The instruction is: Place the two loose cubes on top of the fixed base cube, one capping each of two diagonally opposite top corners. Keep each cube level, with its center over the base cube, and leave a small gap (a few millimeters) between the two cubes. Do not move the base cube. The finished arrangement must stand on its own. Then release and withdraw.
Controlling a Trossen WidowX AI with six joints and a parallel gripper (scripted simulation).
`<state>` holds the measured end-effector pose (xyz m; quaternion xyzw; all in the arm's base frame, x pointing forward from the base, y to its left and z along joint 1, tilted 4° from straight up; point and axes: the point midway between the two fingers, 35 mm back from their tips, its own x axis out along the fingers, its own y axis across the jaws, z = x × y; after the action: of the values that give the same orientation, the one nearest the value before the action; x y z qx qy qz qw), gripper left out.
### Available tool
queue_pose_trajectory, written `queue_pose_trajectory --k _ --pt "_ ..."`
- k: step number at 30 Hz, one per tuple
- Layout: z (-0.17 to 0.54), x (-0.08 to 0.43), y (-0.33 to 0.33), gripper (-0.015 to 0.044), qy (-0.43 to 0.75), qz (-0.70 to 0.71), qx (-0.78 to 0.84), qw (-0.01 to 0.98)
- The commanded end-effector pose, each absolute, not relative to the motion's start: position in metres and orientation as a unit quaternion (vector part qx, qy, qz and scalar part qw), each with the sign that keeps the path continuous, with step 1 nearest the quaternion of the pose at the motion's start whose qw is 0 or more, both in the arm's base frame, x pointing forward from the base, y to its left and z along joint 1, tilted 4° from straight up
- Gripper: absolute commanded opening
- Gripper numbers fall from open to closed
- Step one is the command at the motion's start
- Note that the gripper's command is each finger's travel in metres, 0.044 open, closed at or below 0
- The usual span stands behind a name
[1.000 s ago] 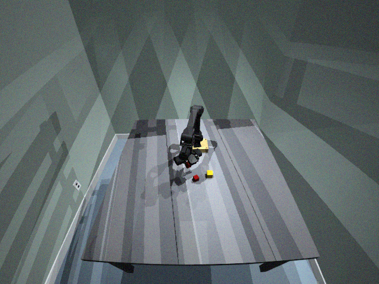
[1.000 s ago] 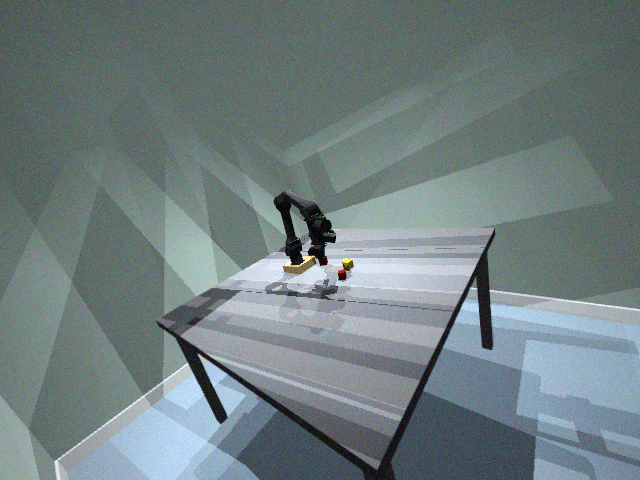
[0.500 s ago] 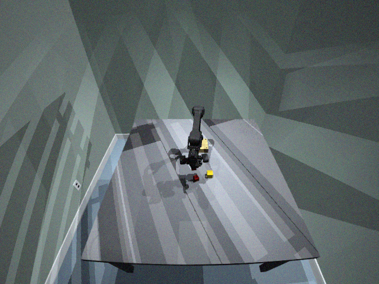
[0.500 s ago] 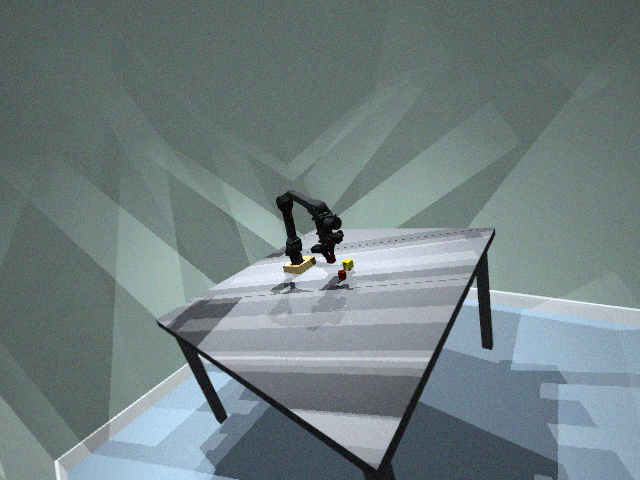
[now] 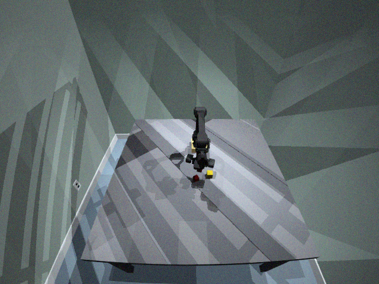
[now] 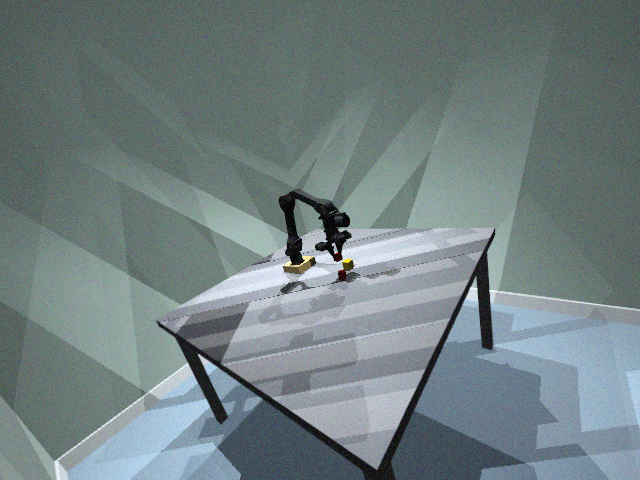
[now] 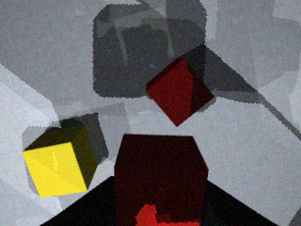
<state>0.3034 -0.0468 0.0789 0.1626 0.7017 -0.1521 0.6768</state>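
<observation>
The gripper [image 6: 336, 253] is clamped on a red cube [image 7: 161, 195], held above the table [image 6: 361, 330]. The second red cube [image 7: 179, 90] rests on the table beyond it. The yellow cube [image 7: 58, 166] sits to one side, apart from both.

Top: high, distant. Exterior: oblique, far. Wrist: close, downward. All share table [image 6: 320, 330].

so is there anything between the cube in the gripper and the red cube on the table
Nothing: in the wrist view only bare, shadowed table separates the held red cube from the other red cube.
</observation>
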Motion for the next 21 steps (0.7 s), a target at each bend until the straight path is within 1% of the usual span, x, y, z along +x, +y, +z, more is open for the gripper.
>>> queue_pose_trajectory --k 1,16,21 --pt "0.077 0.308 -0.033 0.0105 0.691 -0.189 0.204 0.668" --pt "0.069 0.316 0.011 0.0105 0.643 -0.315 0.328 0.616" --pt "0.068 0.316 0.015 0.0105 0.637 -0.327 0.339 0.61"
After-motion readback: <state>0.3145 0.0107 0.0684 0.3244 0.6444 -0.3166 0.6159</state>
